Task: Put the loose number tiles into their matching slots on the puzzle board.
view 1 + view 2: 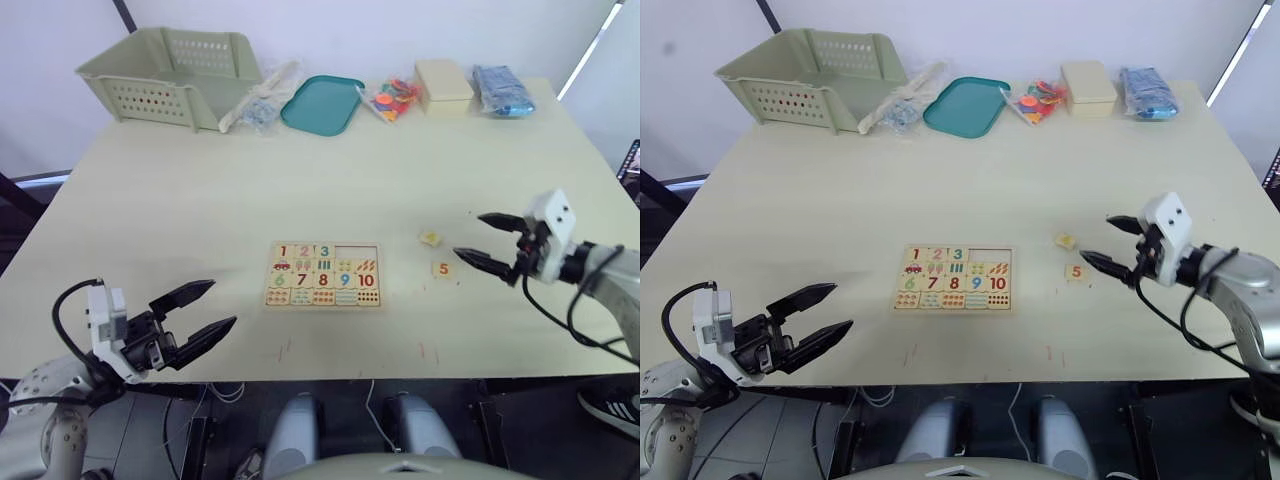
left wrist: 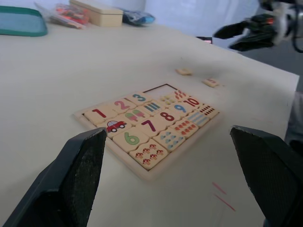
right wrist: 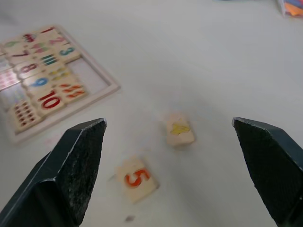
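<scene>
The right gripper [image 1: 487, 239] hangs just above the bench [image 1: 200, 200] with its two black fingers spread wide and nothing between them. Just beside it, toward the board, lie the two tiles not yet placed: the tile marked 5 [image 1: 443, 268] nearest the lower fingertip, and a second tile with a yellow marking [image 1: 430, 238] a little farther up the bench (its digit cannot be read, though by elimination it is likely the 4). The two tiles lie near each other but apart, both flat on the bench.

Farther left sits the puzzle board [image 1: 323, 274]. Its top row already carries 1, 2 and 3, and the two remaining slots [image 1: 357, 250] at the right end of that row stand bare. Below them run the numbers 6 to 10 and the counting pictures.

The left gripper [image 1: 198, 308] waits near the front edge of the bench, well apart from the board, equally wide open and holding nothing.

The step in hand appears to be the pick-up of one of the last two tiles. The next move calls for the right gripper to lower over a tile, likely the yellow-marked one, and pinch its thin edges, which will need a low, square approach.
</scene>
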You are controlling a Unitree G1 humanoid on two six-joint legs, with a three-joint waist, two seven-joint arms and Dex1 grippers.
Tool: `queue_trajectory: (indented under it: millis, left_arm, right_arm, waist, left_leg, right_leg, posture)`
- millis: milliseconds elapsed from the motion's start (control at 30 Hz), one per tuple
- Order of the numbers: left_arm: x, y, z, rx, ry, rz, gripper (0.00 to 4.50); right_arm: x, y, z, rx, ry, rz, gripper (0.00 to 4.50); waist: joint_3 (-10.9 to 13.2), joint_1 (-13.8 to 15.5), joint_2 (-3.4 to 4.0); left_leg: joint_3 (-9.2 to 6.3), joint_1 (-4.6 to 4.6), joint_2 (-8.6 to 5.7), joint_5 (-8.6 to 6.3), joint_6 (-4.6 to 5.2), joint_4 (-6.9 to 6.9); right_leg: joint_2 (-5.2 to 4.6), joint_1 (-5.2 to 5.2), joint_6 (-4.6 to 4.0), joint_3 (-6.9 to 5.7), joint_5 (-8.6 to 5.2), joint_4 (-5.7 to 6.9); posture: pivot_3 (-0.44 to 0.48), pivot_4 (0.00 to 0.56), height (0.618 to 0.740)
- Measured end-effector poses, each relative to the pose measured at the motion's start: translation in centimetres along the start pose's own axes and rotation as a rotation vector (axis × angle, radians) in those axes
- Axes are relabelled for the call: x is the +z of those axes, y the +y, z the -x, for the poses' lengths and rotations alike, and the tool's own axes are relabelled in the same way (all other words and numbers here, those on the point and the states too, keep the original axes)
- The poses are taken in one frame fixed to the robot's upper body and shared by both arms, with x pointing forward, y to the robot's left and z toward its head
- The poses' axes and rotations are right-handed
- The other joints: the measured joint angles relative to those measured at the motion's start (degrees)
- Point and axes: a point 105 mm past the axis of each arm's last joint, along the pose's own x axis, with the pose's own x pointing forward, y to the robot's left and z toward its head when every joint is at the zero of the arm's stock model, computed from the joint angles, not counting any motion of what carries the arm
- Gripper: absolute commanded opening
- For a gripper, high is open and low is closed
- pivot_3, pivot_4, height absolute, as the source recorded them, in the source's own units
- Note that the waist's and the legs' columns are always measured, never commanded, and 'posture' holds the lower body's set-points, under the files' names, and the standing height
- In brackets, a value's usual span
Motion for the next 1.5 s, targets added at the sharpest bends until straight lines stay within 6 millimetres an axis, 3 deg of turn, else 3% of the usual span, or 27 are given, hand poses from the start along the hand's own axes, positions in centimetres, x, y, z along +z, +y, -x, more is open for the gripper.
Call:
queue_trajectory:
  millis: [100,333,500,767,867,933,1467,1500]
  left_arm:
    - [0.4,-0.1,0.0,-0.044,-0.009,0.003,4.4]
    - [1.4,-0.3,-0.2,-0.105,-0.03,-0.004,4.4]
    - [1.8,-0.3,0.5,-0.102,-0.06,0.003,4.4]
    - [0.7,0.0,2.1,-0.049,-0.069,0.027,4.4]
    - [0.9,0.1,2.1,-0.044,-0.076,0.003,4.5]
    - [0.8,0.1,2.0,-0.042,-0.082,-0.002,4.5]
    - [0.8,0.3,1.8,-0.035,-0.095,-0.002,4.5]
    - [0.7,0.3,1.8,-0.038,-0.095,-0.001,4.5]
  right_arm:
    - [0.1,-0.8,-2.0,0.011,0.063,-0.009,4.5]
    - [-0.6,-1.8,-4.4,0.047,0.157,-0.029,4.5]
    - [-2.2,-1.6,-5.9,0.08,0.197,-0.055,4.5]
    - [-3.1,-1.5,-6.5,0.077,0.216,-0.055,4.5]
    - [-3.4,-1.6,-6.7,0.072,0.216,-0.046,3.63]
    - [-4.1,-1.7,-6.6,0.063,0.233,-0.046,2.69]
    - [-4.5,-1.7,-6.4,0.051,0.221,-0.021,2.69]
    - [-4.5,-1.7,-6.4,0.051,0.221,-0.021,2.13]
  waist:
    - [0.0,0.0,-0.01]
    - [0.0,-0.2,-0.01]
    - [0.0,-0.2,0.0]
    - [0.0,-0.1,0.01]
    - [0.0,-0.2,0.01]
    - [0.0,-0.2,0.01]
    - [0.0,-0.2,0.0]
    - [0.0,-0.2,0.0]
  left_leg:
    - [0.05,-0.06,-0.01,-0.01,0.01,0.01]
    - [0.03,-0.03,0.0,-0.01,0.02,0.0]
    - [0.04,-0.04,0.01,-0.01,0.02,-0.01]
    - [0.04,-0.04,0.01,-0.01,0.02,0.0]
    - [0.04,-0.04,0.01,-0.01,0.01,-0.01]
    - [0.05,-0.04,0.01,-0.01,0.02,-0.01]
    - [0.05,-0.03,0.02,-0.01,0.02,-0.01]
    - [0.05,-0.03,0.02,-0.01,0.01,-0.01]
  right_leg:
    - [-0.05,-0.04,0.03,0.02,0.02,0.0]
    - [-0.03,-0.05,0.01,0.0,0.02,0.02]
    - [-0.04,-0.05,0.02,0.0,0.02,0.02]
    - [-0.04,-0.06,0.01,-0.01,0.02,0.03]
    - [-0.05,-0.06,0.02,-0.01,0.02,0.03]
    - [-0.05,-0.06,0.01,-0.01,0.02,0.03]
    - [-0.04,-0.06,0.01,-0.01,0.02,0.03]
    - [-0.04,-0.06,0.01,-0.01,0.02,0.03]
  posture:
    - [0.0,0.15,0.74]
    - [0.0,0.15,0.74]
    - [0.0,0.15,0.74]
    - [0.0,0.15,0.74]
    - [0.0,0.15,0.74]
    - [0.0,0.15,0.74]
    - [0.0,0.15,0.74]
    - [0.0,0.15,0.74]
